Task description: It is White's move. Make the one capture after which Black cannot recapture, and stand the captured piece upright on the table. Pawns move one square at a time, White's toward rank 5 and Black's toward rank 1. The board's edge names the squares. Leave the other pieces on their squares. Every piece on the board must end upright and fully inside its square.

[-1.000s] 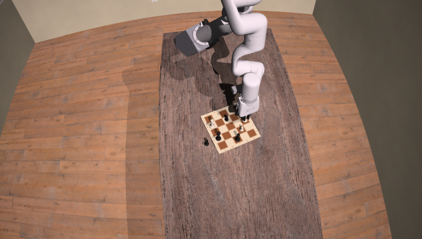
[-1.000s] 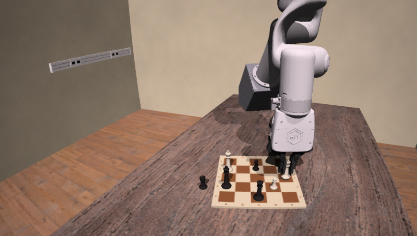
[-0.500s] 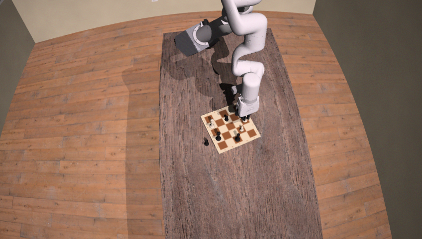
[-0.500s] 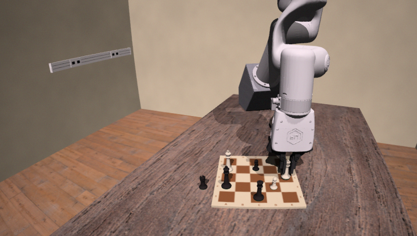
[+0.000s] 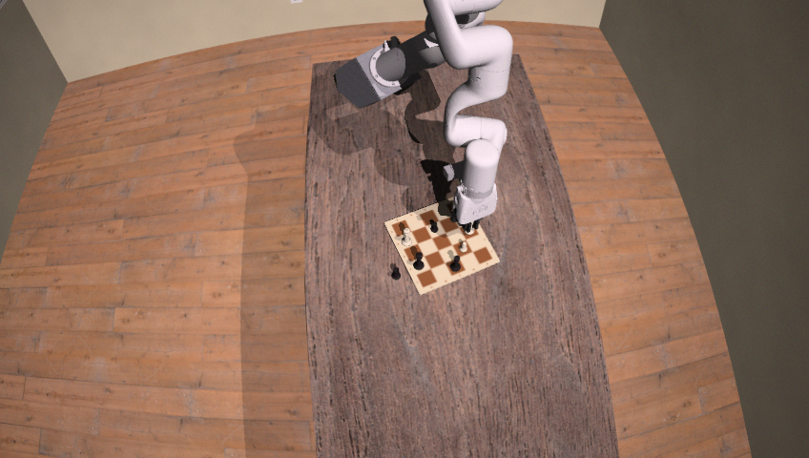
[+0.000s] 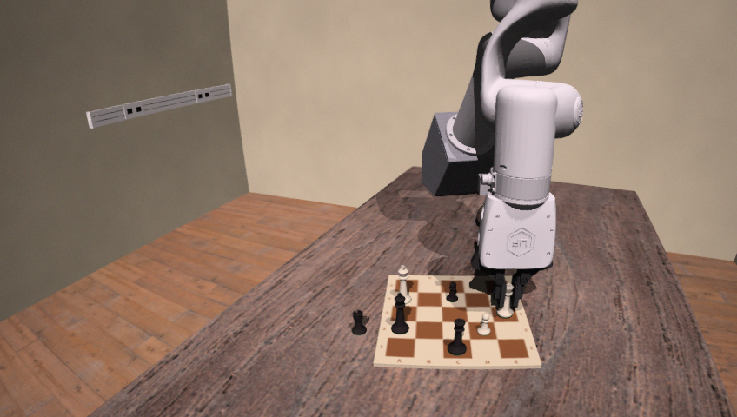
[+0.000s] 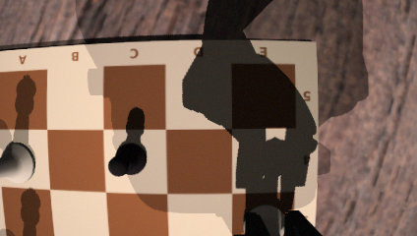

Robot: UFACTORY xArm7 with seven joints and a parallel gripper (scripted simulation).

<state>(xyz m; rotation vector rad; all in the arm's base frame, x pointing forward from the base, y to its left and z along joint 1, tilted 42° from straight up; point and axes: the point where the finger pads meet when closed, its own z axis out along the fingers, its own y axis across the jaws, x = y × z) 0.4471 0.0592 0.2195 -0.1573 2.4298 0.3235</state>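
Observation:
My gripper (image 5: 469, 228) (image 6: 507, 301) (image 7: 271, 222) is shut on a white piece (image 6: 505, 308), upright at the board's right edge on the E file, third row from the near edge in the exterior view. Its base is at board level. A black rook (image 5: 395, 273) (image 6: 358, 322) stands upright on the table, left of the board (image 5: 423, 289) (image 6: 454, 363) (image 7: 74, 103). On the board stand a white king (image 5: 406, 237) (image 6: 403, 282), a black pawn (image 5: 433, 226) (image 6: 452, 292) (image 7: 128, 158), a white pawn (image 5: 463, 246) (image 6: 484, 325), a tall black piece (image 5: 418, 261) (image 6: 400, 314) and another black piece (image 5: 455, 263) (image 6: 457, 337).
The board lies on a long dark wooden table (image 5: 397, 368) (image 6: 310, 351). The arm's grey base block (image 5: 363, 76) (image 6: 447, 165) sits at the table's far end. Wooden floor surrounds the table.

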